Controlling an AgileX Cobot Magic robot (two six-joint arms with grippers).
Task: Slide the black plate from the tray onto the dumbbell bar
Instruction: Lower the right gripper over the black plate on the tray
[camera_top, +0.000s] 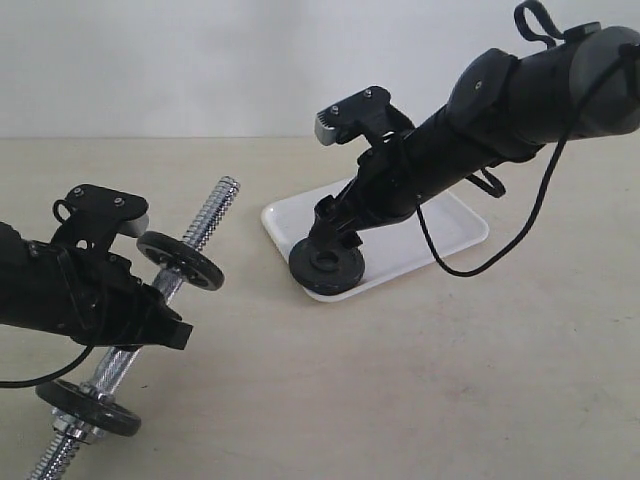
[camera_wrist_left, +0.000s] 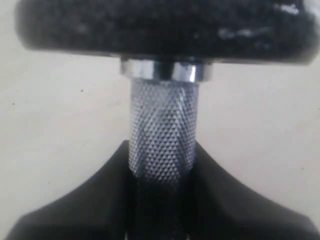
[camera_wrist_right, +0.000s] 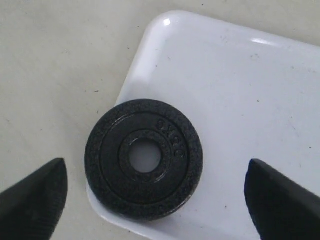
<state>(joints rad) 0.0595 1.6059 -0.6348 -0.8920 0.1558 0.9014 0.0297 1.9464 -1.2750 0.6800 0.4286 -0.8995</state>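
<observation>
Two arms, read from near to far.

**Nearest, lower left of the exterior view:** left gripper (camera_top: 152, 322), closed on the knurled middle of the dumbbell bar (camera_top: 205, 222).
- Long axis of the bar: from the near left corner toward the middle of the scene.
- Carries two wider black discs, one (camera_top: 88, 408) on the near side of the grip and one (camera_top: 180, 262) just beyond it.
- Ends past the farther disc in a bare threaded end (camera_top: 224, 192), free and pointing away toward the left side of the tray (camera_top: 450, 225).

**Farther off and to the right:** the black plate (camera_wrist_right: 107, 165).
- Lies flat on the near corner of the white tray, hole upward, edge lapping the rim there.
- Not yet lifted.

**Directly above the plate:** right gripper (camera_wrist_right: 155, 172).
- Spread wide, with the fingers (camera_wrist_right: 35, 195) standing off on either side of the plate.
- Touches nothing, holds nothing.

**Governing relation:** plate to the right of and a little nearer than the bar's free end, well apart from it, with pale tabletop (camera_top: 450, 380) between. Left arm the nearer.

**Axes:** hole axis upright, bar axis slanting across the table, so the two do not line up as things lie.

**Next move, as a judgement:**
- Calls for closing across the plate's width and lifting.
- Then calls for tipping the plate on edge until the hole faces the threaded end, before any sliding.

**Likely hazard:** a dense metal disc twisting in a pinch at its rim.
</observation>
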